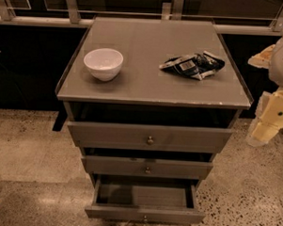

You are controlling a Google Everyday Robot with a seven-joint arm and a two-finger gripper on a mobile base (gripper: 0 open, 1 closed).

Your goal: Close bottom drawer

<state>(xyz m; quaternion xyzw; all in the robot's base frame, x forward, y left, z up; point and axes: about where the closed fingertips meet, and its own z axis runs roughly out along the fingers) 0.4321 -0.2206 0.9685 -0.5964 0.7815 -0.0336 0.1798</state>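
The grey cabinet (154, 40) stands in the middle of the camera view with three drawers. The bottom drawer (144, 213) is the lowest and is pulled out toward me; its inside (145, 195) looks empty and its small brass knob (145, 219) faces front. The middle drawer (147, 168) and the top drawer (150, 136) stick out less. My cream-coloured arm with the gripper (272, 116) hangs at the right edge of the view, beside the cabinet's right side but higher than the cabinet top, apart from every drawer.
A white bowl (103, 63) and a crumpled dark snack bag (193, 65) lie on the cabinet top. A railing with dark glass (42, 21) runs behind the cabinet. Speckled floor (31, 162) lies to the left and right of the cabinet.
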